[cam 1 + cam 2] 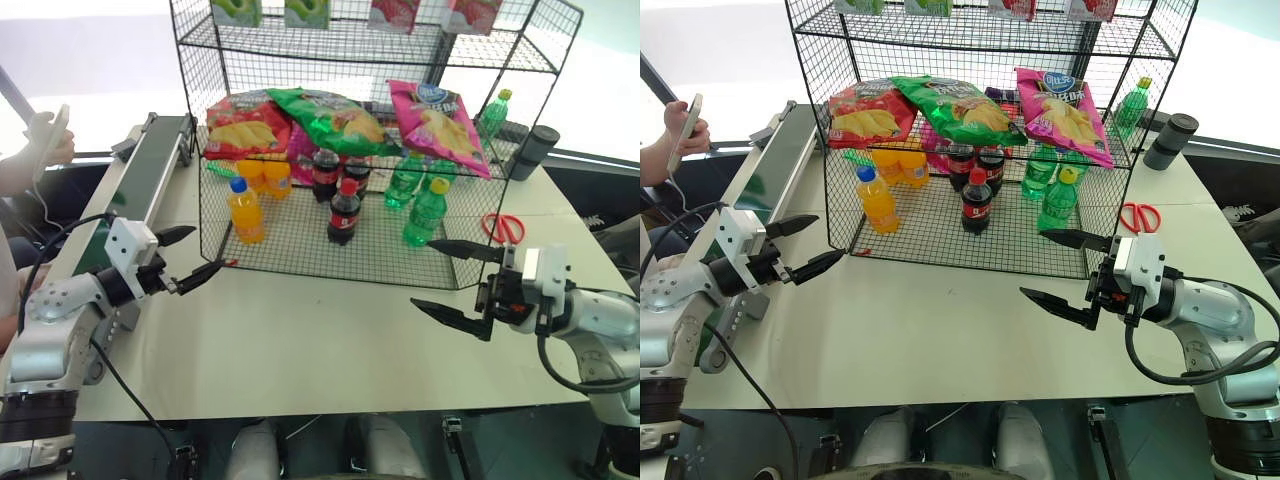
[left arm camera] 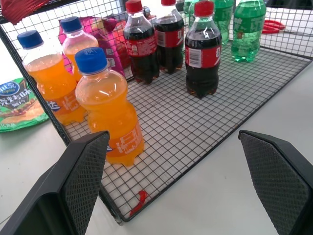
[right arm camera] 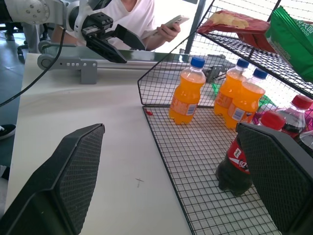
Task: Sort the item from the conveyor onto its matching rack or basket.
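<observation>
The magenta-pink chip bag (image 1: 437,125) lies tilted on the middle tier of the black wire rack (image 1: 300,255), at its right end, beside a green bag (image 1: 335,120) and a red bag (image 1: 245,125). The dark green conveyor (image 1: 150,170) runs along the table's left side. My left gripper (image 1: 215,247) hovers open and empty by the rack's front left corner, just right of the conveyor. Off the rack's front right corner, my right gripper (image 1: 420,273) is open too, holding nothing. The wrist views look between the open fingers (image 2: 83,171) at bottles on the bottom tier.
Orange bottles (image 1: 245,210), cola bottles (image 1: 344,210) and green bottles (image 1: 425,212) stand on the bottom tier. Red scissors (image 1: 503,228) and a dark tumbler (image 1: 533,152) sit right of the rack. A person holding a phone (image 1: 45,140) stands beyond the conveyor.
</observation>
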Robot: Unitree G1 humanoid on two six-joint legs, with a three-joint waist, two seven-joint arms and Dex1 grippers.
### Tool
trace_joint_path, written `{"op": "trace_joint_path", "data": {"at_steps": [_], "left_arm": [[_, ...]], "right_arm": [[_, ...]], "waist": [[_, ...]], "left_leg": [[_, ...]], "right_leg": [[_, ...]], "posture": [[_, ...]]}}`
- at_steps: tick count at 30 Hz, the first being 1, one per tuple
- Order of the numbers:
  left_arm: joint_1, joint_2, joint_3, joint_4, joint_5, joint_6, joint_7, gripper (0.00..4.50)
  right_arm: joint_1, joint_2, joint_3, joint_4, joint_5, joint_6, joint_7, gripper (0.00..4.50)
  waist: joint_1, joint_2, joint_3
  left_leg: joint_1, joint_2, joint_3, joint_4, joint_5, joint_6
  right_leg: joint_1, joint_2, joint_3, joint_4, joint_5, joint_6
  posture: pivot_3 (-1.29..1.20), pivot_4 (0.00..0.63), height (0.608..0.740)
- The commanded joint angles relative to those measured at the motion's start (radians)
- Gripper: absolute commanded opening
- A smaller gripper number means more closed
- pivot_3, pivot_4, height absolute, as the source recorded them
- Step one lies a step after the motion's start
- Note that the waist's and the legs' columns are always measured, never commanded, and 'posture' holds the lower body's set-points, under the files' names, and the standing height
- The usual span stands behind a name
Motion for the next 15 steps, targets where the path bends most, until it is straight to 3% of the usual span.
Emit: {"op": "trace_joint_path", "data": {"at_steps": [1,15], "left_arm": [[-0.006,-0.001,-0.003,-0.033,-0.003,-0.016,-0.005,4.50],[-0.013,-0.010,0.001,-0.021,-0.012,-0.045,-0.035,4.50]], "right_arm": [[-0.008,0.004,-0.002,-0.009,-0.004,-0.019,0.002,4.48],[-0.011,0.002,0.012,0.017,-0.036,-0.037,0.008,4.48]], "waist": [[0.000,0.000,0.000],[0.000,0.000,0.000]], "left_leg": [[0.000,0.000,0.000,0.000,0.000,0.000],[0.000,0.000,0.000,0.000,0.000,0.000]], "right_leg": [[0.000,0.000,0.000,0.000,0.000,0.000],[0.000,0.000,0.000,0.000,0.000,0.000]], "posture": [[0.00,0.150,0.726],[0.00,0.150,0.726]]}}
